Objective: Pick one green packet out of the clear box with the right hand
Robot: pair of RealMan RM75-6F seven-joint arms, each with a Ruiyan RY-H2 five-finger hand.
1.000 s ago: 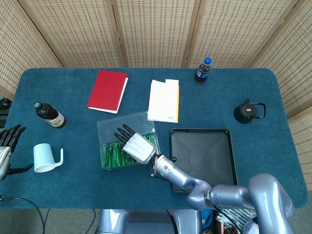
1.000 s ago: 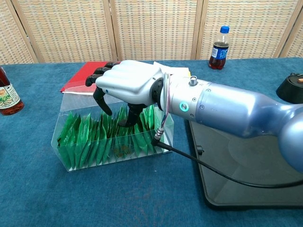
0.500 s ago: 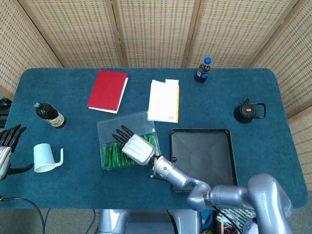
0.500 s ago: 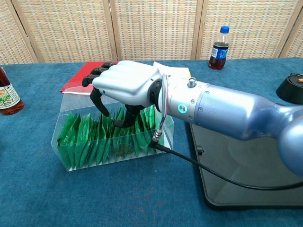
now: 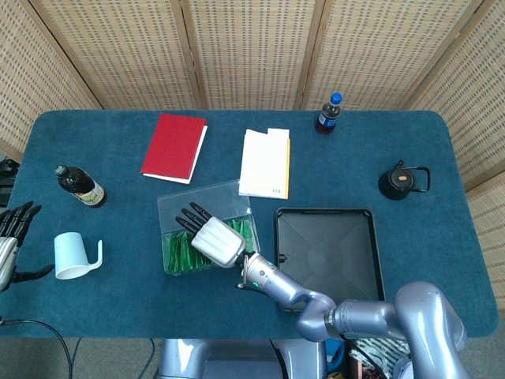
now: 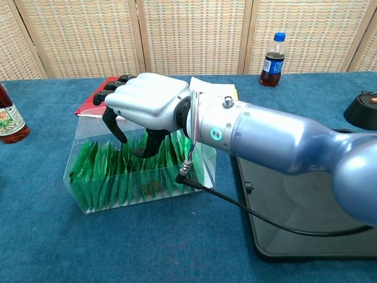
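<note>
A clear box (image 5: 169,207) (image 6: 82,154) stands at the table's middle front, filled with a row of upright green packets (image 5: 180,251) (image 6: 105,172). My right hand (image 5: 213,238) (image 6: 148,105) hovers over the box, palm down. Its dark fingers (image 5: 189,217) are spread and curl down toward the packets, and the thumb dips in among them. No packet shows as lifted or pinched. My left hand (image 5: 11,237) stays at the far left edge with fingers apart, holding nothing.
A white mug (image 5: 75,257) lies on its side and a brown bottle (image 5: 79,187) stands at the left. A red book (image 5: 173,147) and white booklet (image 5: 265,163) lie behind the box. A black tray (image 5: 327,253) lies to its right, with a cola bottle (image 5: 329,114) and a black kettle (image 5: 402,181) further back.
My right hand has slid leftward along the box above the packets. The left hand has not moved.
</note>
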